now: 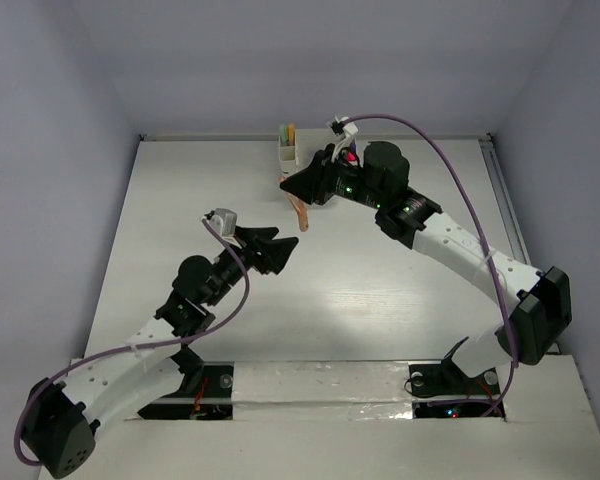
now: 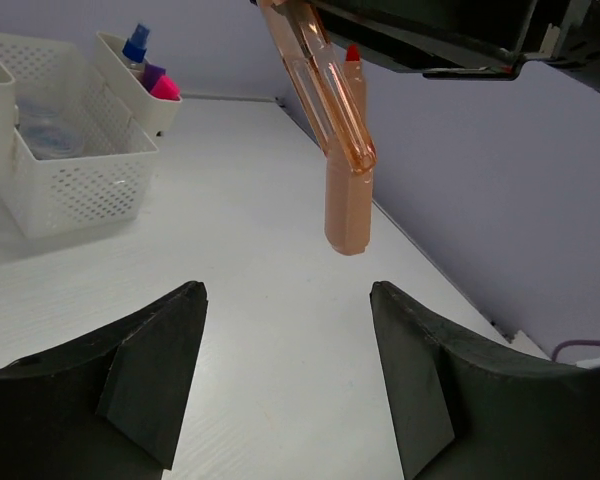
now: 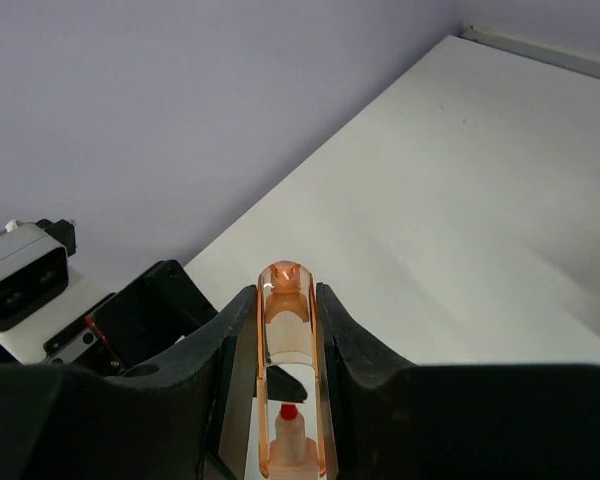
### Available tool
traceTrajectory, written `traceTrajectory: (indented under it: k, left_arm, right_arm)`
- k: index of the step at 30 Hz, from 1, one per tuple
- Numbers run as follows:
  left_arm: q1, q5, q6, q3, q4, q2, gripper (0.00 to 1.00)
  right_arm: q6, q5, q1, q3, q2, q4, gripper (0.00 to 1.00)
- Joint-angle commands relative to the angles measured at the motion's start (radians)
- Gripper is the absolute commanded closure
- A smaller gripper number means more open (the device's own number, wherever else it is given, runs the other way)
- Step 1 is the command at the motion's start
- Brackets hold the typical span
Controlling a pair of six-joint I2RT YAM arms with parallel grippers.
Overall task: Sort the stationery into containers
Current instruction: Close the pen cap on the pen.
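Observation:
My right gripper (image 3: 285,297) is shut on a peach marker (image 3: 288,325) with a clear cap and holds it in the air, cap end up. In the top view the marker (image 1: 299,212) hangs just in front of the white organizer (image 1: 292,156). My left gripper (image 2: 288,295) stands open a little below and short of the marker (image 2: 342,175), with only bare table between its fingers. The organizer (image 2: 75,180) holds round lidded tubs (image 2: 42,135) in the middle, and a blue-capped bottle (image 2: 137,44) and a pink marker (image 2: 164,87) in a side compartment.
Yellow and green markers (image 1: 288,131) stand upright in the organizer's far compartment. The right arm (image 1: 420,225) covers much of the organizer from above. Walls close the table at the back and on both sides. A purple cable (image 1: 450,160) arcs over the right arm.

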Motion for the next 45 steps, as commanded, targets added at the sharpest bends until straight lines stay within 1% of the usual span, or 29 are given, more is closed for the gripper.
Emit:
traceTrajectory:
  k: [1,5,6,9,12,17,21,22,24,25,27,28,31,32,36,39,44,45]
  left_arm:
    - [-0.021,-0.076,0.099,0.060,0.091,0.039,0.36]
    - [-0.062,-0.094,0.145,0.092,0.120,0.086,0.35]
    - [-0.062,-0.129,0.154,0.098,0.128,0.105,0.36]
    - [-0.084,-0.143,0.180,0.118,0.148,0.137,0.36]
    - [-0.094,-0.174,0.191,0.131,0.161,0.157,0.38]
    - [-0.114,-0.186,0.208,0.148,0.178,0.186,0.42]
    - [-0.123,-0.186,0.217,0.163,0.185,0.212,0.52]
    - [-0.123,-0.186,0.218,0.164,0.183,0.214,0.57]
    - [-0.133,-0.189,0.218,0.166,0.183,0.214,0.63]
    - [-0.133,-0.188,0.218,0.166,0.180,0.215,0.68]
    - [-0.133,-0.189,0.218,0.164,0.178,0.209,0.73]
    - [-0.133,-0.189,0.215,0.166,0.177,0.208,0.80]
    - [-0.142,-0.194,0.209,0.167,0.177,0.202,0.86]
    - [-0.142,-0.197,0.203,0.167,0.177,0.200,0.89]
    - [-0.162,-0.214,0.180,0.163,0.194,0.200,0.96]
    - [-0.182,-0.247,0.180,0.160,0.198,0.203,1.00]
    - [-0.191,-0.304,0.159,0.157,0.200,0.197,1.00]
    - [-0.191,-0.338,0.143,0.157,0.192,0.192,1.00]
  right_arm:
    - [0.035,0.021,-0.008,0.042,-0.035,-0.005,1.00]
    - [0.034,0.024,-0.008,0.043,-0.031,-0.011,1.00]
    - [0.035,0.024,-0.008,0.043,-0.030,-0.011,1.00]
    - [0.040,0.021,-0.008,0.051,-0.024,-0.010,1.00]
    - [0.047,0.015,-0.008,0.053,-0.018,-0.005,1.00]
    - [0.060,0.006,-0.008,0.050,-0.010,0.006,1.00]
    - [0.067,0.000,-0.008,0.050,-0.007,0.015,1.00]
    - [0.067,0.000,-0.008,0.048,-0.005,0.018,1.00]
    - [0.067,0.001,-0.008,0.048,-0.008,0.020,1.00]
    - [0.069,0.001,-0.008,0.046,-0.008,0.020,1.00]
    - [0.072,0.006,-0.008,0.045,-0.008,0.026,1.00]
    - [0.072,0.009,-0.008,0.045,-0.010,0.027,1.00]
    - [0.073,0.017,-0.008,0.043,-0.008,0.033,1.00]
    - [0.075,0.018,-0.008,0.039,-0.005,0.042,1.00]
    - [0.087,0.023,-0.008,0.025,0.001,0.090,1.00]
    - [0.093,0.009,-0.008,0.031,0.016,0.092,1.00]
    - [0.089,0.046,-0.008,0.011,0.010,0.105,1.00]
    - [0.090,0.058,-0.008,0.004,0.008,0.113,1.00]
